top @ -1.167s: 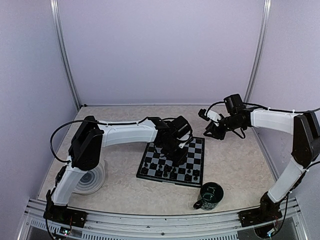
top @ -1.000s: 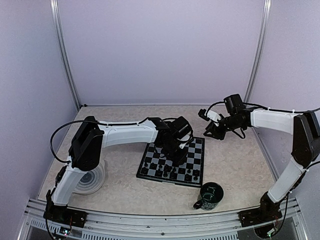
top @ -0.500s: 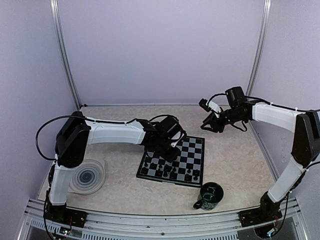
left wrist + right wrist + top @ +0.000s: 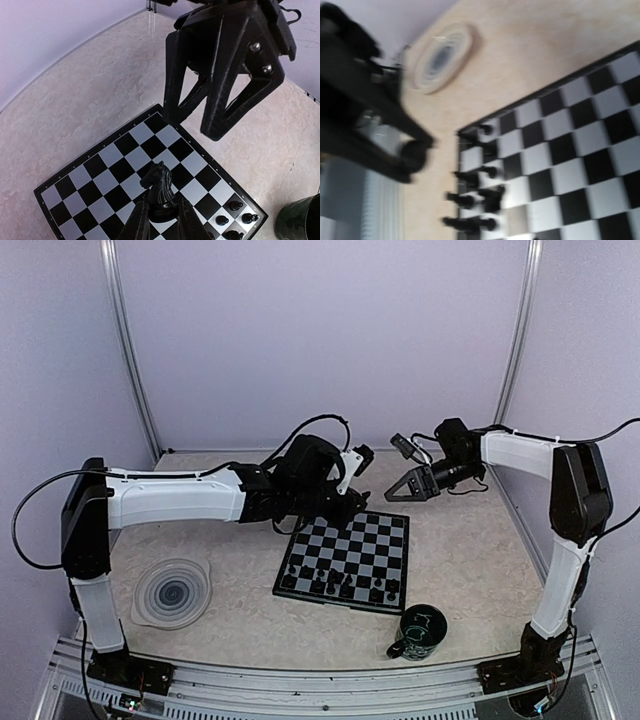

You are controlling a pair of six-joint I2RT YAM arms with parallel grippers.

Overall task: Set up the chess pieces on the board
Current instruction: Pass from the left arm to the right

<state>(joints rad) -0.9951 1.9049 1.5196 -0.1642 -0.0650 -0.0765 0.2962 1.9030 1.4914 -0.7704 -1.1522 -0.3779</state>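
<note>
Currently the left claw [image 4: 161,216] is clamped on a black knight [image 4: 159,186], held above the board [image 4: 385,540] toward its far left corner. Beyond the board's far right corner the right claw [image 4: 400,488] hangs with fingers apart, empty. Other pieces [image 4: 335,586] crowd the board's near edge. Its far rows are bare, so setup appears only partly done.

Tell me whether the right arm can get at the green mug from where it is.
Probably yes. The green mug stands alone on the table off the board's near right corner, close to the right arm's base; the right tool looks open and empty.
</note>
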